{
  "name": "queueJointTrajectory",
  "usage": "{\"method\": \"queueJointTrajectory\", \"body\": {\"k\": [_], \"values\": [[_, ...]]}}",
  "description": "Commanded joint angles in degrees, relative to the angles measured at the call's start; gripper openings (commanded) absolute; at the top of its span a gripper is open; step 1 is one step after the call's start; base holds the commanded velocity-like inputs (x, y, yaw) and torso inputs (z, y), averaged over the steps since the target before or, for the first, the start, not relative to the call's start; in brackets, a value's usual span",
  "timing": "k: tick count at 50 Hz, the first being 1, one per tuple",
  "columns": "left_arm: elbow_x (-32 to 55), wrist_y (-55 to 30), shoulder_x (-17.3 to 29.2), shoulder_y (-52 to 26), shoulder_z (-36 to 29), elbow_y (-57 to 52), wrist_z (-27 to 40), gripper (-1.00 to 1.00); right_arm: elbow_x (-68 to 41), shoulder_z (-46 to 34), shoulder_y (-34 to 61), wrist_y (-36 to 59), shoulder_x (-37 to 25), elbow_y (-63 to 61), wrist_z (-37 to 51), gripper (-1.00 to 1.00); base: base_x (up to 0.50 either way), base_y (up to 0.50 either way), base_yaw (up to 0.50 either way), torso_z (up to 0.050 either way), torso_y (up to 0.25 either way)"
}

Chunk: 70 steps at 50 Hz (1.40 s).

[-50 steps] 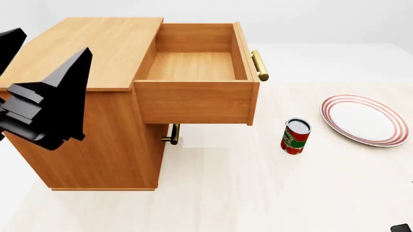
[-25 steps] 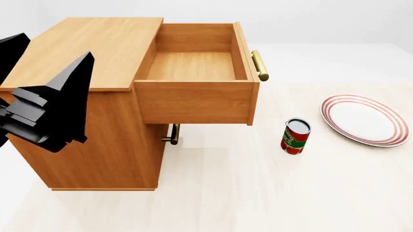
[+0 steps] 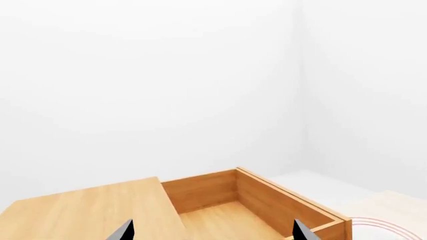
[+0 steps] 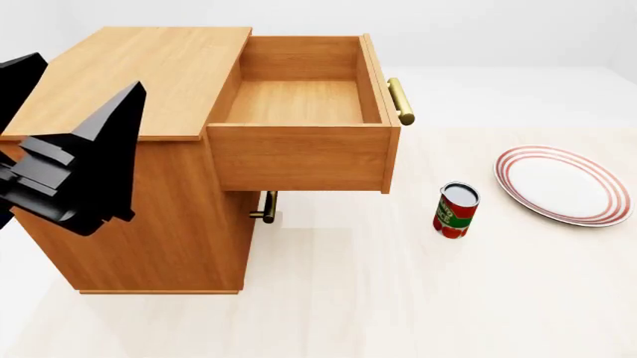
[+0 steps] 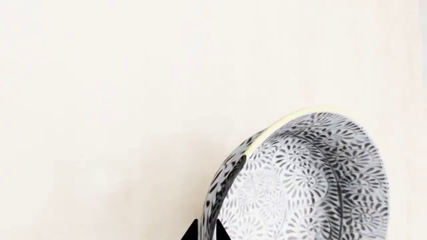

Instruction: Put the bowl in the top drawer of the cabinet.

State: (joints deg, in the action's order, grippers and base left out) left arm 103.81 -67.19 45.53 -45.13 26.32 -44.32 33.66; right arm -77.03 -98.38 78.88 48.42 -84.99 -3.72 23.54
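Observation:
The speckled blue-grey bowl shows only in the right wrist view, tilted on edge above a pale floor. My right gripper is shut on its rim, one black fingertip on each side of the wall. The cabinet stands at the left of the head view. Its top drawer is pulled out and empty, its brass handle at the right end. My left gripper is open, its fingertips far apart, above the cabinet top and the drawer. Its black body hangs at the cabinet's left front.
A red can stands on the floor right of the drawer. A flat white plate with red rim rings lies further right. The lower drawer's small brass handle sits under the open drawer.
The dark tip at the head view's bottom right corner has left the view. The left gripper has shifted slightly to the right. The cabinet, can and plate have not moved.

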Motion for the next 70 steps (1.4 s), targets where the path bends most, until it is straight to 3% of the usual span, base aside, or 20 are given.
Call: {"method": "queueJointTrajectory", "body": {"k": [1, 14, 26, 30, 36, 46, 54, 60, 70], "values": [[-0.2, 0.3, 0.2, 0.0, -0.2, 0.0, -0.1, 1.00, 4.5, 6.8, 11.1, 12.0, -0.8, -5.7, -2.8, -1.00, 0.00, 0.00, 0.00, 0.000, 0.000], [-1.5, 0.3, -0.1, 0.6, 0.1, 0.1, -1.1, 1.00, 4.8, 12.0, 22.0, 25.1, 15.3, -3.7, -3.6, -1.00, 0.00, 0.00, 0.00, 0.000, 0.000], [-0.9, 1.0, 0.2, 0.7, 0.1, -0.1, -0.7, 1.00, 20.2, 6.8, 34.5, 24.4, 25.0, 0.1, -24.1, -1.00, 0.00, 0.00, 0.00, 0.000, 0.001], [-1.1, 1.0, 0.1, 1.0, 0.0, -0.1, -0.9, 1.00, 26.5, 3.0, 40.3, 22.3, 25.1, 0.4, -33.3, -1.00, 0.00, 0.00, 0.00, 0.000, 0.000], [-1.1, 1.2, 0.2, 1.1, 0.0, 0.0, -1.0, 1.00, 33.2, -1.1, 44.5, 16.9, 29.2, 5.1, -44.0, -1.00, 0.00, 0.00, 0.00, 0.000, 0.000], [-1.9, 1.2, 0.1, 1.3, 0.0, 0.2, -1.6, 1.00, 42.2, -4.9, 46.8, 1.3, 41.8, 23.9, -59.9, -1.00, 0.00, 0.00, 0.00, 0.000, 0.001], [-1.6, 1.6, 0.4, 0.6, -0.8, 0.5, -1.2, 1.00, 47.6, -5.7, 45.4, -17.5, 55.4, 48.9, -73.6, -1.00, 0.00, 0.00, 0.00, 0.000, 0.000], [-0.7, 2.1, 1.0, -0.4, -1.5, 0.6, -0.8, 1.00, 49.4, -3.4, 41.1, -34.4, 70.6, 78.6, -83.1, -1.00, 0.00, 0.00, 0.00, 0.000, 0.000], [0.4, 2.8, 1.9, -1.4, -1.4, 0.6, -0.4, 1.00, 60.2, 9.5, 40.8, -35.6, 74.9, 78.7, -88.8, -1.00, 0.00, 0.00, 0.00, 0.000, 0.001]]}}
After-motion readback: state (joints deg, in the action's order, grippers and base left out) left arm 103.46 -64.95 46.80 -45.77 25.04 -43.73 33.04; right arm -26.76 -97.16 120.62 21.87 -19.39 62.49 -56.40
